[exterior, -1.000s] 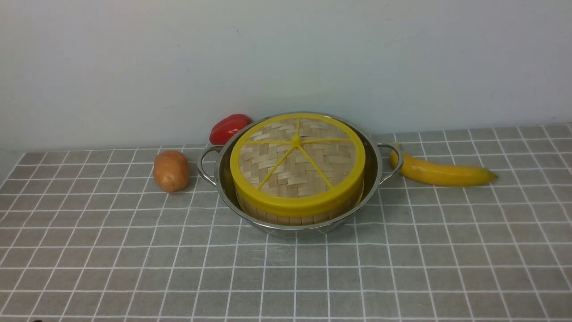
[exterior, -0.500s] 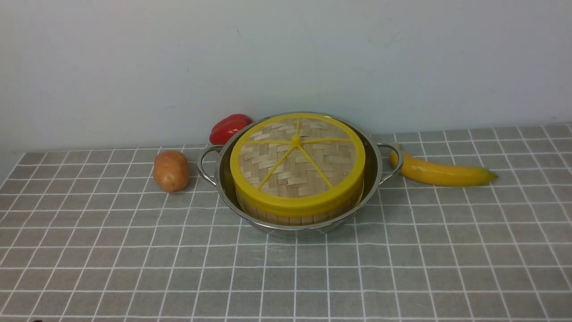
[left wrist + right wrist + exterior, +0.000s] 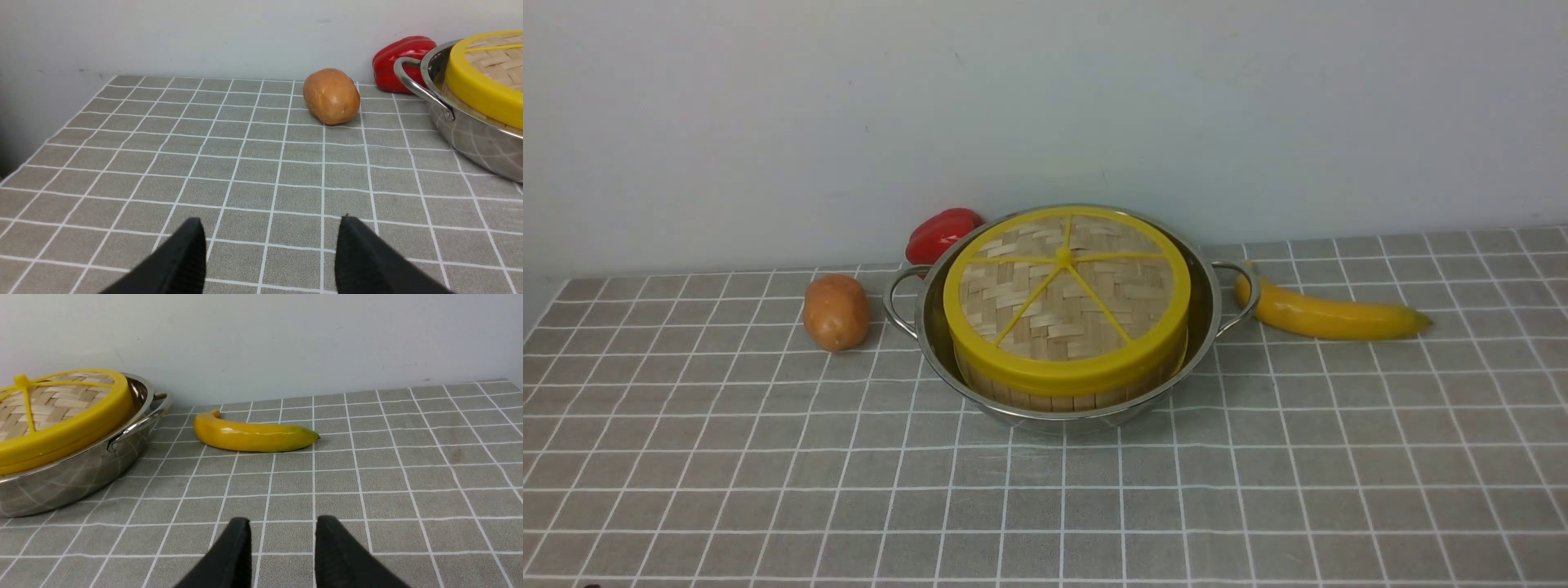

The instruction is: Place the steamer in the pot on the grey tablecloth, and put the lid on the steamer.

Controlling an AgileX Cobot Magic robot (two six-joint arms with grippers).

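Note:
The shiny pot (image 3: 1205, 322) stands on the grey tablecloth (image 3: 1045, 506) at the middle back. Inside it sits the steamer (image 3: 1062, 400); only its slat wall shows below the lid (image 3: 1066, 302), which lies flat on top of it. Neither gripper shows in the front view. In the left wrist view my left gripper (image 3: 271, 222) is open over bare cloth, with the pot (image 3: 474, 139) and lid (image 3: 482, 94) well away from it. In the right wrist view my right gripper (image 3: 282, 520) is open with nothing between its fingers, away from the pot (image 3: 73, 477).
A potato (image 3: 835, 312) lies left of the pot, a red pepper (image 3: 941, 231) behind its left handle. A banana (image 3: 1327, 314) lies right of the pot's right handle. A pale wall rises just behind the cloth's back edge.

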